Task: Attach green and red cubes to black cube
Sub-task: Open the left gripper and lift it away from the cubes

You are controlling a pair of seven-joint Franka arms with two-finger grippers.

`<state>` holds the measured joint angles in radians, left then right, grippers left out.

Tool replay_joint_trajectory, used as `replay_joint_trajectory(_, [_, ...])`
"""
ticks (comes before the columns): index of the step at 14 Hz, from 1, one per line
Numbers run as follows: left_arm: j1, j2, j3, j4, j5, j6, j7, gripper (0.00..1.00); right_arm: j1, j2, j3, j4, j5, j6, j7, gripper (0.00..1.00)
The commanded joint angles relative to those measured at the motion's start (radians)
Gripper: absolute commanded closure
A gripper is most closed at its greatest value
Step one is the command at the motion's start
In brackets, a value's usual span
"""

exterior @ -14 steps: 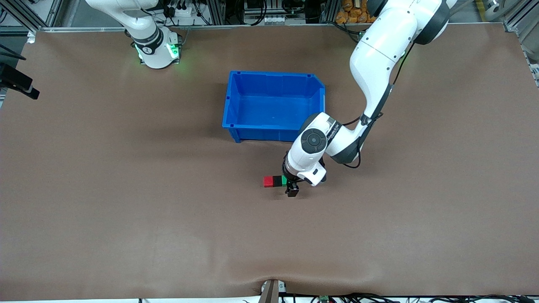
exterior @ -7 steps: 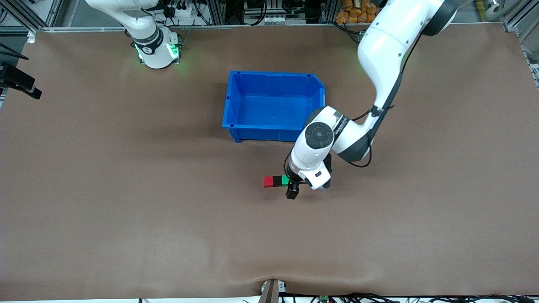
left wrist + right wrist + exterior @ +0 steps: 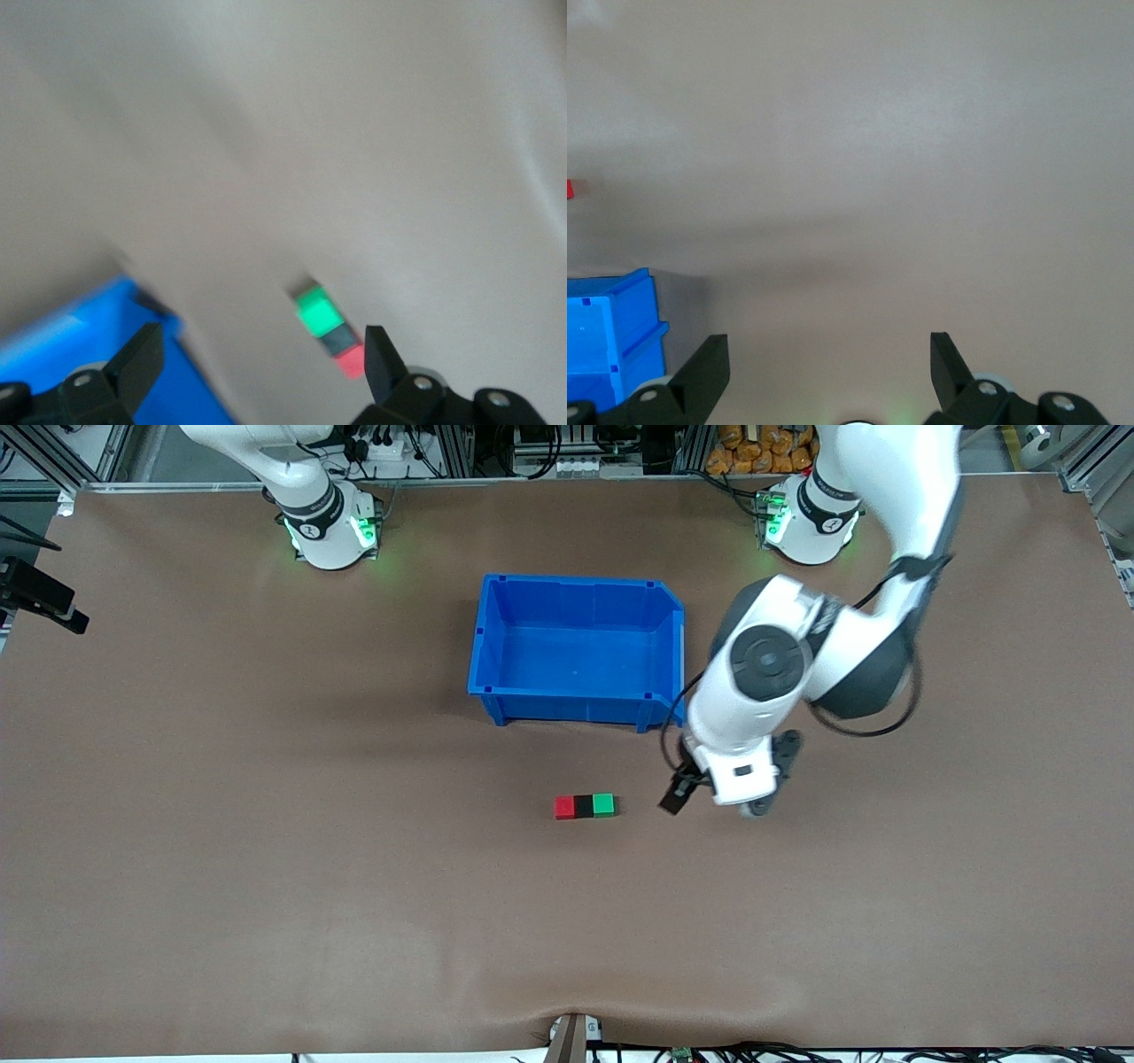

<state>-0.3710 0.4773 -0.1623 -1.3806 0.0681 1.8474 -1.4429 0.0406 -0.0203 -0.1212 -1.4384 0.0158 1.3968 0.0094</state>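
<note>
Red cube (image 3: pixel 564 807), black cube (image 3: pixel 584 806) and green cube (image 3: pixel 604 805) lie pressed together in a row on the brown table, black in the middle, nearer the front camera than the blue bin. The left wrist view shows the same row: green cube (image 3: pixel 316 313), black cube (image 3: pixel 337 341), red cube (image 3: pixel 354 361). My left gripper (image 3: pixel 687 790) hangs open and empty over bare table, beside the green end of the row and apart from it. The right gripper (image 3: pixel 826 367) is open and empty over bare table, and that arm waits.
The empty blue bin (image 3: pixel 489 638) stands mid-table, between the cube row and the arm bases. A corner of the bin (image 3: pixel 611 336) appears in the right wrist view. The left arm's elbow reaches past the bin's end toward the left base (image 3: pixel 806 527).
The left gripper stood around the green end of the row. It has drawn off toward the left arm's end of the table. The three cubes stayed put, joined.
</note>
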Motion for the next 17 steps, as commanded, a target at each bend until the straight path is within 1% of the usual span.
replay_joint_trajectory(1, [0.078, -0.115, -0.005, -0.034, 0.013, -0.126, 0.274, 0.0, 0.008, -0.003, -0.005, 0.006, -0.002, -0.009, -0.008, 0.0])
replay_joint_trajectory(4, [0.18, -0.222, -0.003, -0.034, 0.013, -0.255, 0.549, 0.0, 0.01, -0.003, -0.005, 0.006, -0.002, -0.01, -0.006, 0.0])
replay_joint_trajectory(6, [0.24, -0.284, -0.002, -0.034, 0.012, -0.319, 0.681, 0.0, 0.008, -0.003, -0.005, 0.009, 0.0, -0.016, -0.006, 0.0])
replay_joint_trajectory(9, [0.302, -0.342, 0.001, -0.034, 0.013, -0.376, 0.798, 0.0, 0.01, -0.003, -0.005, 0.009, 0.0, -0.016, -0.006, 0.0])
replay_joint_trajectory(11, [0.322, -0.371, 0.004, -0.034, 0.015, -0.416, 0.88, 0.0, 0.01, -0.003, -0.003, 0.009, -0.002, -0.016, -0.006, 0.0])
replay_joint_trajectory(13, [0.36, -0.397, 0.0, -0.037, 0.015, -0.419, 0.939, 0.0, 0.012, -0.001, -0.003, 0.009, -0.002, -0.016, -0.006, 0.0])
replay_joint_trajectory(15, [0.382, -0.416, 0.003, -0.044, 0.016, -0.419, 0.998, 0.0, 0.033, -0.003, -0.011, 0.007, -0.007, -0.016, -0.006, 0.0])
replay_joint_trajectory(17, [0.392, -0.431, 0.003, -0.049, 0.016, -0.418, 1.039, 0.0, 0.027, -0.003, -0.011, 0.009, -0.005, -0.015, -0.005, 0.0])
